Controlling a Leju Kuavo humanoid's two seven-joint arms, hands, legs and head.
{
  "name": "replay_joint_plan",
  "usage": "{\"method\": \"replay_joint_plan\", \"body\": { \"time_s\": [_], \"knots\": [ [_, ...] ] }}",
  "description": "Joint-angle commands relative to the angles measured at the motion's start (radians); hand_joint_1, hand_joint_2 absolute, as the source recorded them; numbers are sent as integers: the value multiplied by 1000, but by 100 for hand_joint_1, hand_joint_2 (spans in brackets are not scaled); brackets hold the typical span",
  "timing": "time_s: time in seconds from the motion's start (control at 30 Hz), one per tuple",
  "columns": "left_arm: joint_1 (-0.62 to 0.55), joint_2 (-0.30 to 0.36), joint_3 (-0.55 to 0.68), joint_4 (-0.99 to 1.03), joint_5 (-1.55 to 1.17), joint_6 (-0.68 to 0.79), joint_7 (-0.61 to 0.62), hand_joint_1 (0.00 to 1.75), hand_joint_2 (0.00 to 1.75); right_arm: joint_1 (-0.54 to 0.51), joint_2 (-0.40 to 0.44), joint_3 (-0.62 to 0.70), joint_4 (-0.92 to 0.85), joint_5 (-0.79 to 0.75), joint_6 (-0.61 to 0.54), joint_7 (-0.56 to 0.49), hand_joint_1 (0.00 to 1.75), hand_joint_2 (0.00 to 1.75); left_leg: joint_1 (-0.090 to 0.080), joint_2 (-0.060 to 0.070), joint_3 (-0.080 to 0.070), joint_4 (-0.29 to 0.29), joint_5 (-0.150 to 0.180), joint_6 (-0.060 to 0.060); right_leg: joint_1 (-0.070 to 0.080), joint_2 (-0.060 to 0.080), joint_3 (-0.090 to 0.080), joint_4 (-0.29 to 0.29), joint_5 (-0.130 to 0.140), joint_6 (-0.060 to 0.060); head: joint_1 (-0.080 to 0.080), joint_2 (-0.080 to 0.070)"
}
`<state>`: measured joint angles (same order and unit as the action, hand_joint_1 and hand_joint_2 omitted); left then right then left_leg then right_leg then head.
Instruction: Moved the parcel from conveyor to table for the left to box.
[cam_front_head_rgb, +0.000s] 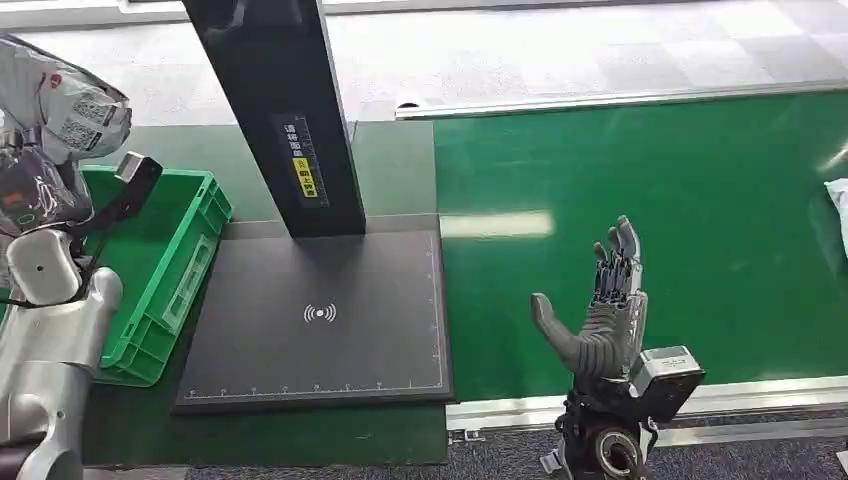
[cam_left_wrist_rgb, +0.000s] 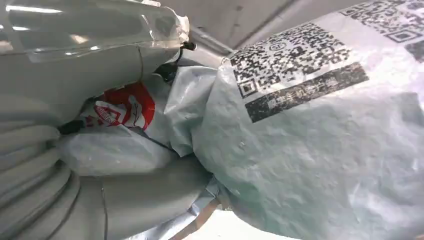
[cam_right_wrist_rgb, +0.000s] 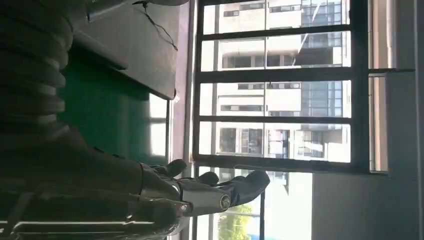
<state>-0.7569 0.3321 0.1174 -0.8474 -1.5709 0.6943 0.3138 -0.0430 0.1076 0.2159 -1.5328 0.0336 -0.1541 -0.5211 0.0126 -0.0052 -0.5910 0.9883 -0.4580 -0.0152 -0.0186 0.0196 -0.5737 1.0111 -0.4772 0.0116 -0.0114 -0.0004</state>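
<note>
A grey plastic-wrapped parcel (cam_front_head_rgb: 60, 105) with QR-code labels and a red mark is held up at the far left, above the green box (cam_front_head_rgb: 185, 262). My left hand (cam_front_head_rgb: 30, 195) grips it from below; up close the parcel (cam_left_wrist_rgb: 310, 140) has my grey thumb (cam_left_wrist_rgb: 145, 195) pressed against it. My right hand (cam_front_head_rgb: 600, 320) stands open above the green conveyor belt (cam_front_head_rgb: 680, 220), fingers stretched upward and holding nothing; in the right wrist view its fingers (cam_right_wrist_rgb: 215, 187) are spread.
A black scanning pad (cam_front_head_rgb: 320, 320) with a tall black post (cam_front_head_rgb: 285, 110) lies between the box and the belt. Another pale parcel (cam_front_head_rgb: 838, 205) peeks in at the belt's right edge. A metal rail (cam_front_head_rgb: 740, 400) borders the belt's near side.
</note>
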Motion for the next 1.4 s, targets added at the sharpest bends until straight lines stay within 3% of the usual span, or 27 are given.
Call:
{"method": "replay_joint_plan", "body": {
  "time_s": [0.03,0.23,0.27,0.3,0.57,0.7,1.07,1.23,1.4],
  "knots": [
    [-181,59,-204,552,8,-93,37,175,175,-61,-14,31,120,-9,0,3,0,175,0,0,3,-2,1,1,1,-2,3,-2,1,-1,0,0],
    [-147,26,-300,574,0,-228,127,175,175,-88,-7,38,152,-8,19,0,0,175,0,-1,2,-1,0,0,0,-2,2,-1,0,-1,0,0],
    [-148,20,-302,573,7,-243,122,127,175,-86,-8,37,151,-8,19,0,0,175,0,-1,2,-1,0,1,1,-2,3,-2,0,-1,1,0],
    [-148,18,-301,573,7,-244,122,0,175,-85,-9,36,151,-8,19,0,0,175,0,-1,1,-1,0,0,1,-3,2,-2,0,-1,0,0],
    [-163,8,-305,569,10,-293,133,0,175,-59,-10,24,127,-1,14,2,0,175,0,-2,0,-1,0,0,0,-3,1,-1,0,-1,0,0],
    [-146,-4,-233,537,1,-241,83,0,175,-51,-3,11,126,13,14,9,0,175,0,-2,0,-1,0,0,0,-3,1,-2,0,-1,0,0],
    [-149,-5,-233,536,1,-244,83,0,175,-51,-3,11,126,13,14,9,0,175,1,-2,0,-1,0,1,1,-4,2,-2,0,-1,0,0],
    [-147,-17,-157,513,38,-195,16,0,175,-53,-1,11,131,18,17,11,0,175,0,-2,-1,0,0,0,1,-3,0,-1,0,-1,0,0],
    [-161,-64,2,488,233,-200,-182,0,175,-51,-1,1,128,21,16,12,0,175,1,-3,-1,0,0,1,1,-4,1,-1,0,-1,0,0]
  ]
}}
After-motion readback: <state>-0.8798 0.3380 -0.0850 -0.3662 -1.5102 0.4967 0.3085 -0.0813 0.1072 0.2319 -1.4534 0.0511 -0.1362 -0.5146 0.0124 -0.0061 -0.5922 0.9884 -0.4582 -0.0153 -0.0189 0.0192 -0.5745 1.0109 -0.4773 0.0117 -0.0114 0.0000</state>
